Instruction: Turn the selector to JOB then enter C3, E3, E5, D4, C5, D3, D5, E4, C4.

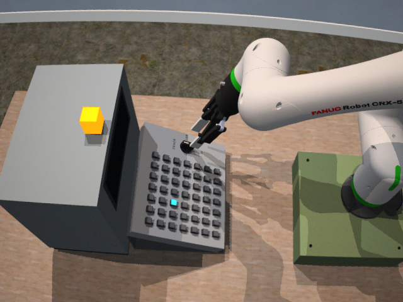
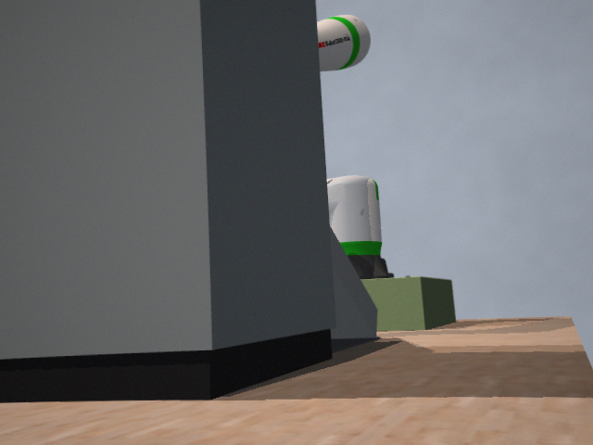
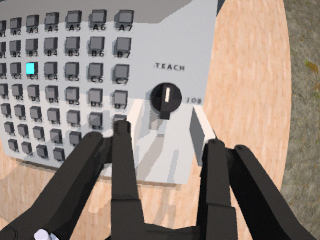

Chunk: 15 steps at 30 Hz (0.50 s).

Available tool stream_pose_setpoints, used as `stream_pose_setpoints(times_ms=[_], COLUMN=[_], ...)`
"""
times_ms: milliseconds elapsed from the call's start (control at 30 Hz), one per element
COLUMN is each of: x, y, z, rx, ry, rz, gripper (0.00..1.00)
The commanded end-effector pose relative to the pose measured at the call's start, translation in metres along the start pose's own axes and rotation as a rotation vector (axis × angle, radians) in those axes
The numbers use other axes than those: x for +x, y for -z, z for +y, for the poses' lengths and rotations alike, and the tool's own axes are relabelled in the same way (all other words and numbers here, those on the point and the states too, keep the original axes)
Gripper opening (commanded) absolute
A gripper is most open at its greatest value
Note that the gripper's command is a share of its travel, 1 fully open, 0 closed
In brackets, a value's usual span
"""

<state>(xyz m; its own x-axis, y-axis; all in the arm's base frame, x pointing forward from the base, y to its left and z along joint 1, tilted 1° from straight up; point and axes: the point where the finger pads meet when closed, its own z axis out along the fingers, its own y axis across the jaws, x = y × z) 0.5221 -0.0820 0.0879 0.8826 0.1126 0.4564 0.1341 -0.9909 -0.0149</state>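
The grey keypad (image 1: 182,188) slopes in front of the machine body (image 1: 62,152). One key glows cyan (image 1: 174,202); it also shows in the wrist view (image 3: 30,68). The other keys are dark. The black selector knob (image 1: 186,146) sits at the panel's far edge, between the TEACH label (image 3: 170,66) and the JOB label (image 3: 194,100). In the wrist view the knob's (image 3: 166,98) white mark points up and slightly right. My gripper (image 1: 196,134) (image 3: 166,115) hangs just over the knob, its fingers partly apart and empty. One fingertip is close beside the knob; I cannot tell if it touches.
An orange cube (image 1: 91,120) sits on top of the machine body. My arm stands on a green base block (image 1: 344,207) to the right of the keypad. In the exterior view the machine body (image 2: 157,191) hides the keypad and gripper.
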Motion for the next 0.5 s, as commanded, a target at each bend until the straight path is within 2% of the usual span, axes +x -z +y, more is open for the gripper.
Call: stream_pose_setpoints(times_ms=[0, 467], x=[0.0003, 0.0003], y=[0.0001, -0.0021], z=[0.0001, 0.0001], rx=[0.0, 0.0], ry=[0.0, 0.0], rz=[0.0, 0.0], gripper=[0.33, 0.33])
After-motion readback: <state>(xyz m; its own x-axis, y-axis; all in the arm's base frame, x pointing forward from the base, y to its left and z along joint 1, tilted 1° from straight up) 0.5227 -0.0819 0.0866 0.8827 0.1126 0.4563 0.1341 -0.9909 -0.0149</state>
